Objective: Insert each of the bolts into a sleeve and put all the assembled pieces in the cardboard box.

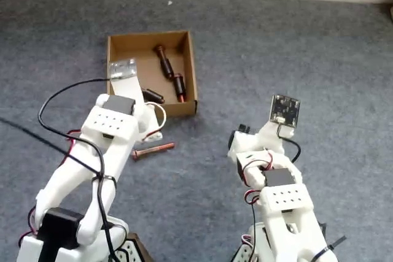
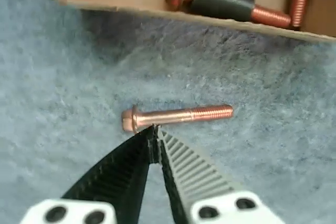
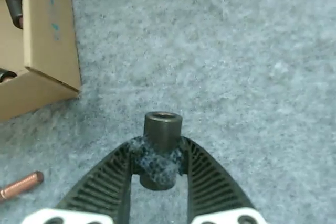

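A copper bolt (image 2: 178, 115) lies flat on the grey carpet, seen from above as the bolt (image 1: 153, 149) just in front of the cardboard box (image 1: 192, 72). My left gripper (image 2: 154, 135) is shut and empty, its tips right beside the bolt's head. My right gripper (image 3: 160, 163) is shut on a dark sleeve (image 3: 163, 129), held upright with its bore showing, off to the right of the box; from above the sleeve (image 1: 242, 130) is a small dark end. Assembled pieces (image 1: 164, 62) lie inside the box.
My left arm's shiny wrist camera board hangs over the box's left wall. The box's near corner (image 3: 47, 30) stands close to the right gripper. A black cable (image 1: 61, 93) loops over the carpet to the left of the box. Open carpet stretches right of the box.
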### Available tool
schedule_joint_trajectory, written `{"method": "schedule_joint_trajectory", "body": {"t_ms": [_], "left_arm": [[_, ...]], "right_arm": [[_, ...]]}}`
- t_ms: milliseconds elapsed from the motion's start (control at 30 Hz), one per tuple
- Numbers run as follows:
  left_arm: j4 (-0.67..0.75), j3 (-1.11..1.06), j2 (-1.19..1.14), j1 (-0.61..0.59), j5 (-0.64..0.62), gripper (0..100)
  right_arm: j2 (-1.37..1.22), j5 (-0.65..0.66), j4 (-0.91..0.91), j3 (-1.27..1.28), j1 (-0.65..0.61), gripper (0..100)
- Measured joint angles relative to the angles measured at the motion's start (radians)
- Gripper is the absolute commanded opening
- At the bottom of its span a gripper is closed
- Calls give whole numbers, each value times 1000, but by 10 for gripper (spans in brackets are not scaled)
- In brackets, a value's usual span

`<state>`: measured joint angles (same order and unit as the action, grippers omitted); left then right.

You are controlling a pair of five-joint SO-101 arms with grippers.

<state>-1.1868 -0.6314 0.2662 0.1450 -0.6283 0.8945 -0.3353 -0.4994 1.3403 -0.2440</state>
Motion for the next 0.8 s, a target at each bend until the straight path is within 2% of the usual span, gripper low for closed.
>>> {"method": "schedule_joint_trajectory", "body": {"t_ms": [67, 167, 300, 500, 667, 800], "left_arm": [[0, 0, -3, 17, -123, 165], [0, 0, -8, 37, -311, 325], [-52, 0, -15, 97, -394, 492], [-92, -8, -18, 120, -457, 470], [17, -94, -18, 121, -457, 464], [129, -172, -18, 72, -457, 464]], "right_arm": [[0, 0, 0, 0, 0, 5], [0, 0, 0, 0, 0, 5], [0, 0, 0, 0, 0, 5], [0, 0, 0, 0, 0, 5], [0, 0, 0, 0, 0, 5], [0, 0, 0, 0, 0, 5]]}}
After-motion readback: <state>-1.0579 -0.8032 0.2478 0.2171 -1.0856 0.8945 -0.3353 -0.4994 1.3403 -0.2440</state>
